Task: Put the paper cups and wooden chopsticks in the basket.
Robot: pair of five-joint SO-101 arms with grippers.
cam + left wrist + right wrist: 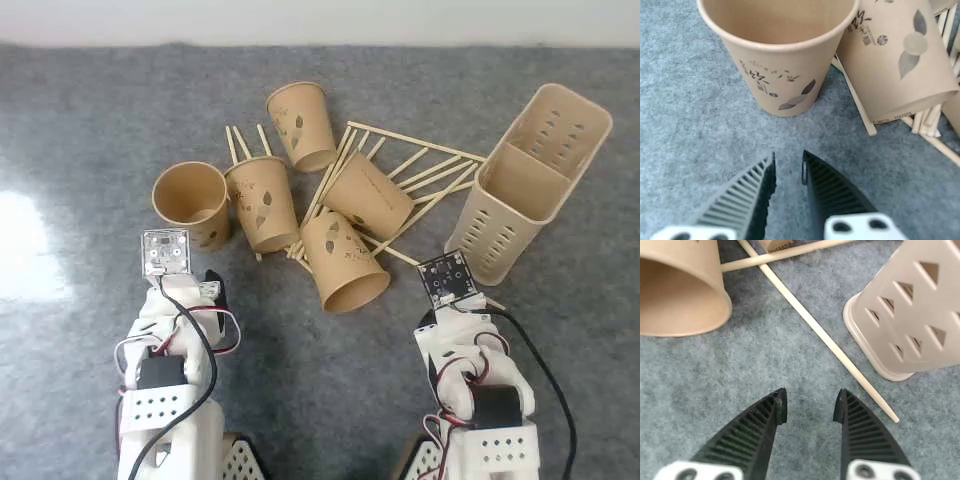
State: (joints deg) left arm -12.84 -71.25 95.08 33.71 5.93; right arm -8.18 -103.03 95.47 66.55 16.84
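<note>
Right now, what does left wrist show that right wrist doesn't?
Left wrist: an upright cup and a second cup beside it over chopsticks, ahead of the left gripper.
Right wrist: the basket, a long chopstick passing its base and a tipped cup, ahead of the right gripper.
Both: grey mat, cups, chopsticks, open empty jaws.

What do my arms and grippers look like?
The left arm and right arm are white plastic with black motors, each wrist carrying a square circuit board. Red, white and black wires loop over the left; a black cable trails the right. The left gripper and right gripper have black, ribbed, pointed fingers on white mounts.
</note>
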